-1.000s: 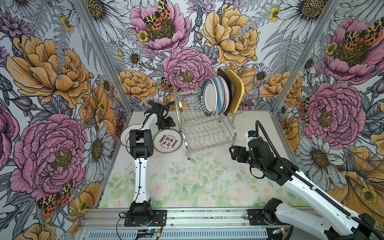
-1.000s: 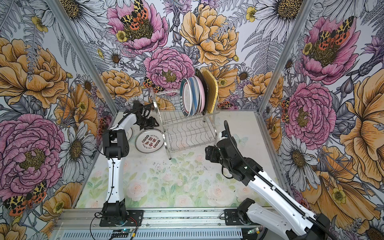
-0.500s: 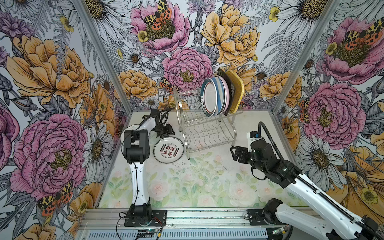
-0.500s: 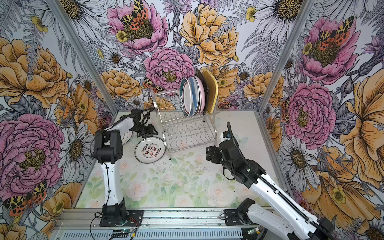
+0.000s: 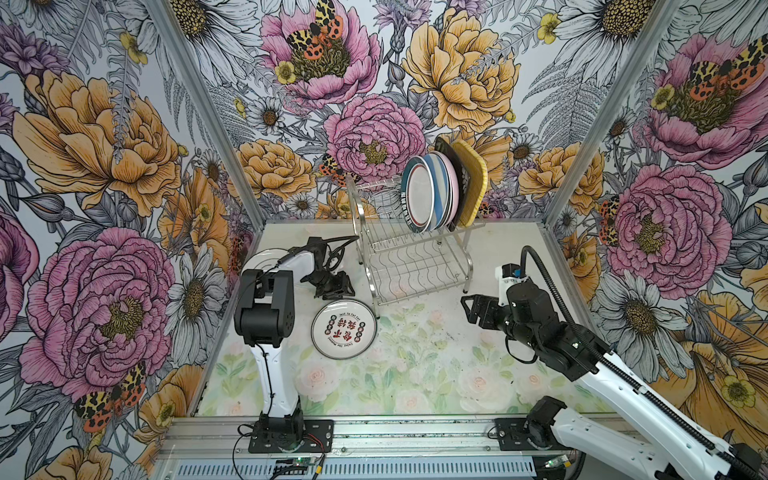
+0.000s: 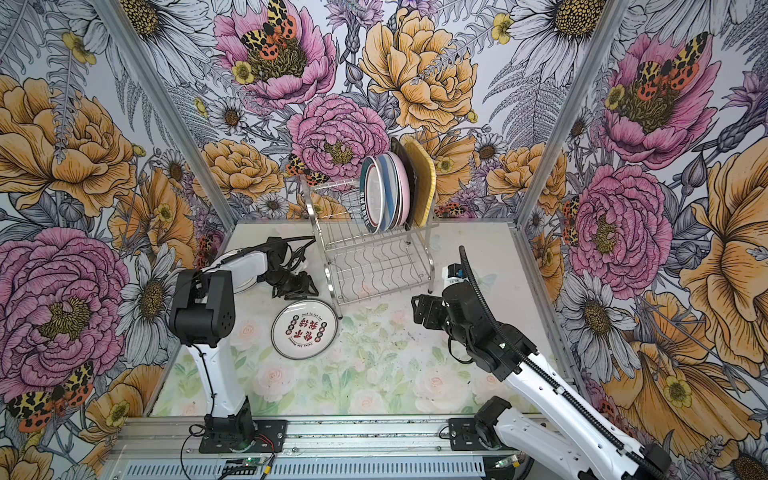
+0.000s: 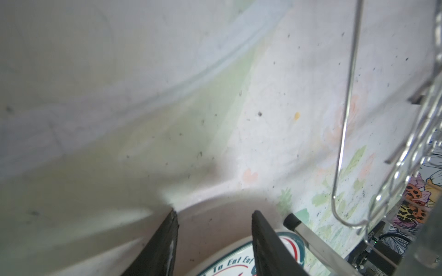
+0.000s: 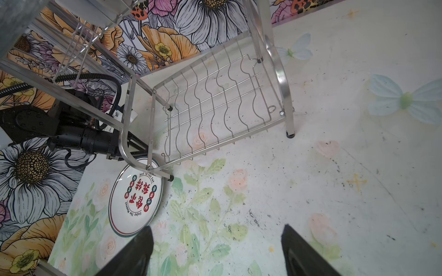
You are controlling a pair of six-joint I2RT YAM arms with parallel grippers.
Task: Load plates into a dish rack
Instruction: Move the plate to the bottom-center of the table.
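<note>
The chrome dish rack (image 5: 415, 270) (image 6: 374, 266) (image 8: 215, 100) stands at the back. Several plates (image 5: 419, 195) (image 6: 376, 195) stand upright on its upper tier, from teal-rimmed at the left to yellow square (image 5: 473, 183) at the right. Its lower shelf holds nothing. A white plate with black and red characters (image 5: 344, 328) (image 6: 304, 328) (image 8: 136, 196) (image 7: 229, 260) lies flat by the rack's front left foot. My left gripper (image 5: 332, 293) (image 6: 291, 293) (image 7: 214, 212) hangs low over that plate's far rim, jaws apart and gripping nothing. My right gripper (image 5: 469, 309) (image 6: 419, 309) (image 8: 216, 228) hovers open, right of the rack's front.
Another white plate (image 5: 257, 259) lies at the far left, mostly hidden behind my left arm. A rack wire (image 7: 344, 119) runs close to the left gripper. Flowered walls close the table on three sides, and the arm bases sit on the rail along the front edge.
The white plate with characters has slid toward the table's front, out from beside the rack, with my left gripper following it. The left elbow swung forward. My right arm barely moved.
</note>
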